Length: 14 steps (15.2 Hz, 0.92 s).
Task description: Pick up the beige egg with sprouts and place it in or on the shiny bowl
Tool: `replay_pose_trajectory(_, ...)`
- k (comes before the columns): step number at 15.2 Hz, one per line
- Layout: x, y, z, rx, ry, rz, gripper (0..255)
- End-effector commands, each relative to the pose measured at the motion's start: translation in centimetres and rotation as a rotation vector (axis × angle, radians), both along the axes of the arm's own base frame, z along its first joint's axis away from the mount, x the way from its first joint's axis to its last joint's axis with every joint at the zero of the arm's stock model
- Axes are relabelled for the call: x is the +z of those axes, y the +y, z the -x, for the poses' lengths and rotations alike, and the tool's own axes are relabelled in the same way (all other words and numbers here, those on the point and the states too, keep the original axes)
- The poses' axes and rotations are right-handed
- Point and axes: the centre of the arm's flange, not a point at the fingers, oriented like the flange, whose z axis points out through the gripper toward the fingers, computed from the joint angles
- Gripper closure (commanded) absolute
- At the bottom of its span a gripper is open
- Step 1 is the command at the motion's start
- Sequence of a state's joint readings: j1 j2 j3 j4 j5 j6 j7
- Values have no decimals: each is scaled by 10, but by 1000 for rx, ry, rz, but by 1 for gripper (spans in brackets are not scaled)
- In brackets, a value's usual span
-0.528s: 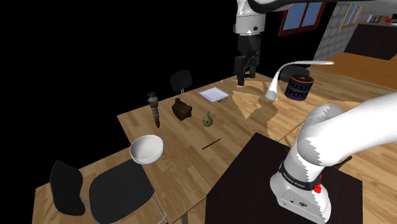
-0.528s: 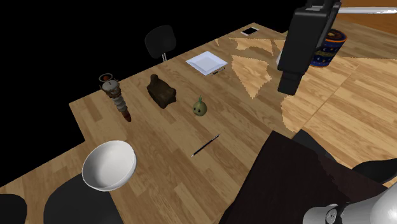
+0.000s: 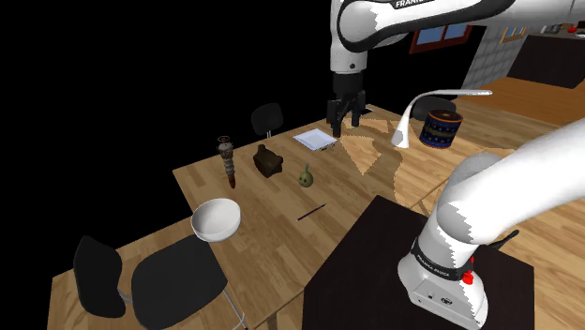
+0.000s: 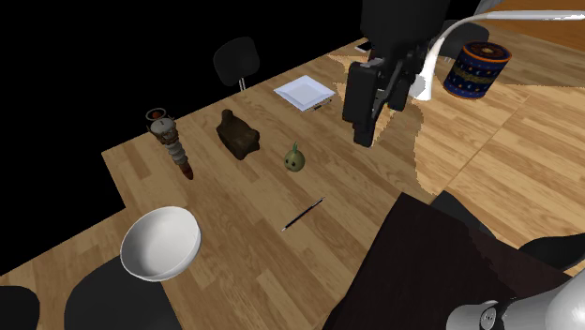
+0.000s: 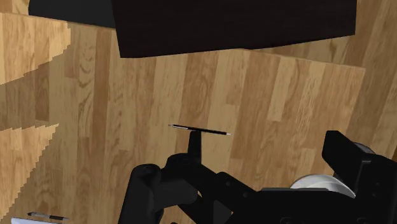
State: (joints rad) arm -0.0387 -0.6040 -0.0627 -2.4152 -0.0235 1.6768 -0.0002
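Hovering above the table, the tool seems parted; the egg lies well apart from the bowl

**One of Most Things, Two Pens, Several Chairs**

We count one table with ten loose things on it. Eight are singles: one bowl, one egg, one brown lump, one striped post, one pad, one lamp, one jar and one phone. Pens make two: a mid-table pen and a second pen just beside the pad, toward the far side. Chairs make at least three: a far chair at the table's far edge, a near chair at its near end, on the shoulder view's left, and one more behind the lamp and jar. Of the robot we count one arm, one gripper with two fingers, and one stand.
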Motion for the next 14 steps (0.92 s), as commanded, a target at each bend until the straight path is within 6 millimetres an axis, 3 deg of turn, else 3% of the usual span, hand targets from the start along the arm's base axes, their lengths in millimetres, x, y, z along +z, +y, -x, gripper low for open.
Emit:
replay_pose_trajectory(1,-19,-9,-17,-25,-4,2,0)
replay_pose_trajectory(14,-140,-69,-121,-181,-14,8,0)
